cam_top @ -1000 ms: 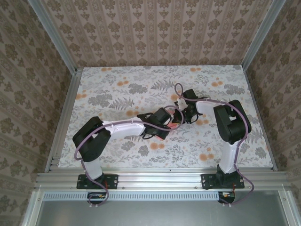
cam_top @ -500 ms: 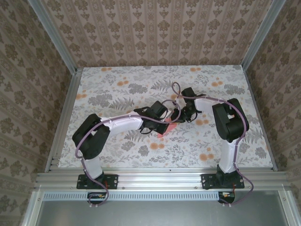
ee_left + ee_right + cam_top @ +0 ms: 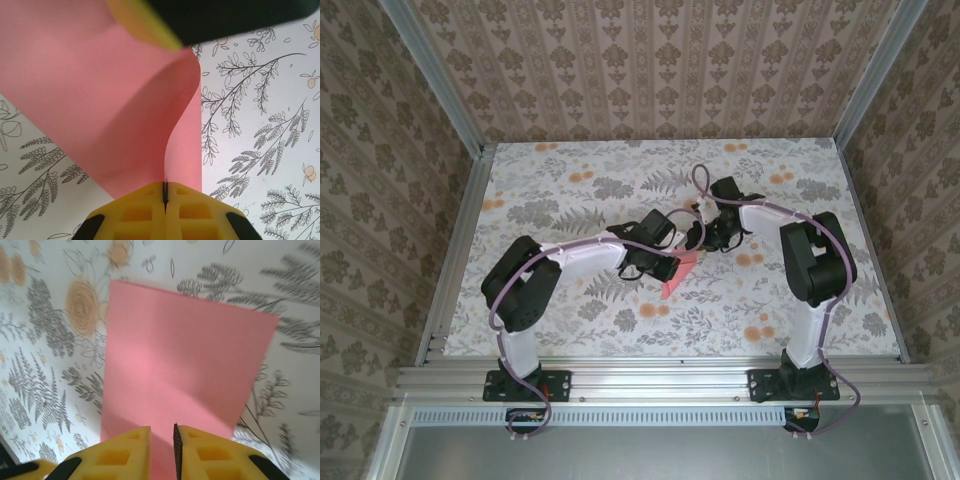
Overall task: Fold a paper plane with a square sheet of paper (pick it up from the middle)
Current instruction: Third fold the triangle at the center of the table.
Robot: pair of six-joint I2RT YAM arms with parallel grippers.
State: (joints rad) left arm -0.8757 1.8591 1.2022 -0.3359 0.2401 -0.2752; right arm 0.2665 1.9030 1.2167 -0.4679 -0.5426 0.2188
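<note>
Counting first: 1 pink sheet (image 3: pixel 677 277), 2 arms, 2 claws, 1 table (image 3: pixel 570 190) w/ grey leaves & orange flowers printed on it.

Pink sheet is at mid table, between the 2 claws. From the top cam it looks like a thin slanted strip, low end pointing to the near edge. It is lifted & bent, not flat: in the L wrist cam the sheet (image 3: pixel 100 100) curls over in a soft roll, & the table print shows under it on both sides. In the R wrist cam the sheet (image 3: pixel 185 365) looks like a plain flat shape w/ straight edges & 2 sharp far corners.

L arm: goes up from its base at the near left, elbow bent, then lies low & reaches right to mid table. L claw (image 3: pixel 667 264) is pressed tight together, pinching the near edge of the sheet; L wrist cam shows its 2 yellow pads (image 3: pixel 165 192) w/ just a thin dark line between them.

R arm: stands up tall from its base at the near right, bends over at the elbow, reaches left & a bit back. R claw (image 3: pixel 705 240) sits just by the L claw. Its yellow pads (image 3: pixel 162 432) are a little apart, w/ pink showing in the gap, so no pinch. One R finger (image 3: pixel 145 25) hangs over the top of the sheet in the L wrist cam.
</note>
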